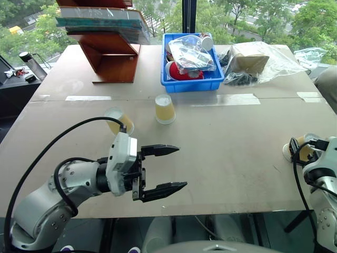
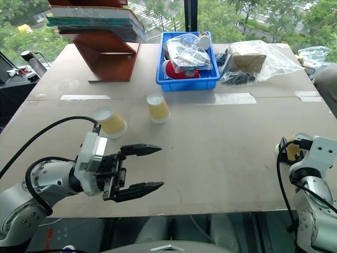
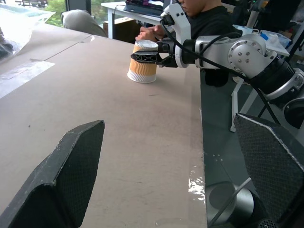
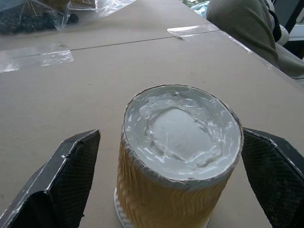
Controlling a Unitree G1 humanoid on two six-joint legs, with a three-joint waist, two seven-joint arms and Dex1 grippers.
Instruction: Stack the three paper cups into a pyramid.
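At the right near edge of the surface (image 1: pixel 226 153), the right claw (image 3: pixel 151 57) straddles an upturned paper cup (image 4: pixel 178 161) with fingers either side, apart from its walls, while the left claw (image 1: pixel 164 168) gapes wide and empty near two more cups (image 2: pixel 158 108) mid-surface.

The left end effector (image 1: pixel 160 168) partly hides one paper cup (image 1: pixel 120 120).

Upper-floor lab or office: brown worktable (image 1: pixel 221 153), treetop window (image 1: pixel 221 16), seated person (image 3: pixel 209 19).
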